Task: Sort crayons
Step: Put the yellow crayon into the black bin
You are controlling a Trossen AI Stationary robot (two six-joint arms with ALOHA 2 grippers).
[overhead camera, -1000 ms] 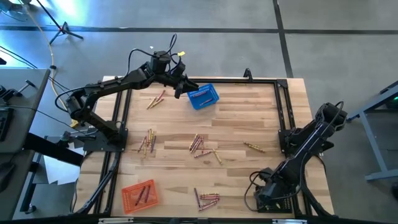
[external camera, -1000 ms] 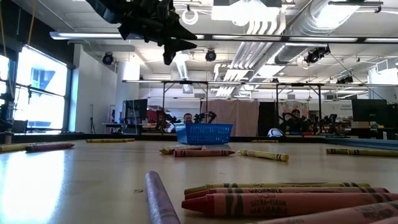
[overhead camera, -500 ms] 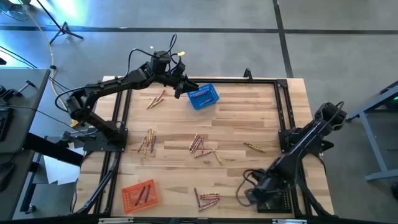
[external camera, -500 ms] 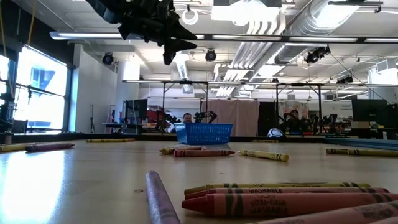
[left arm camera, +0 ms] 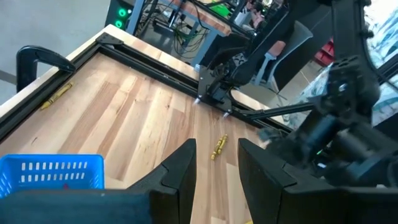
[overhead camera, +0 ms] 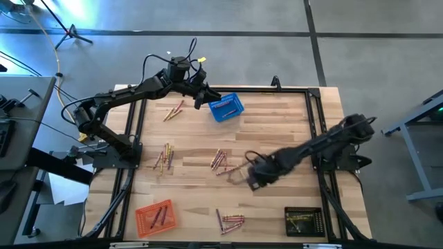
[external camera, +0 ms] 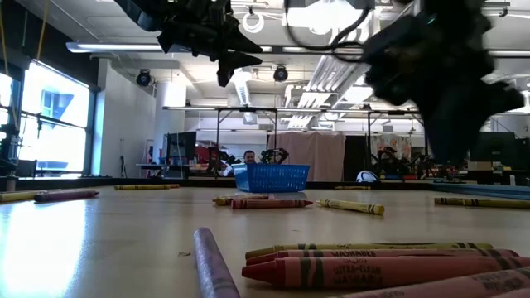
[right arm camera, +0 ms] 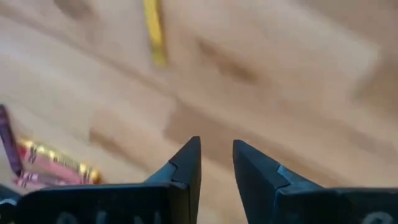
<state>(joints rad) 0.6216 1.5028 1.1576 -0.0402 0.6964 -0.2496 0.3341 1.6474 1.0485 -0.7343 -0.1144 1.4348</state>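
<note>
The crayons point(overhead camera: 223, 160) lie flat in scattered clusters on the wood: a red-and-yellow bunch at the middle, three at far left near the blue basket, a small group at the left edge, a reddish bunch at the near edge, more inside the orange, blue and black baskets, two yellowish crayons right of centre.

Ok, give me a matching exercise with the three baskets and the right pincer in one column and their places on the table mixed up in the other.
1. blue basket
2. orange basket
3. black basket
4. right pincer

A. near edge, right arm's side
B. over the table's middle, beside loose crayons
C. far edge, below the left pincer
D. near edge, left arm's side

Pairs: 1-C, 2-D, 3-A, 4-B
</note>
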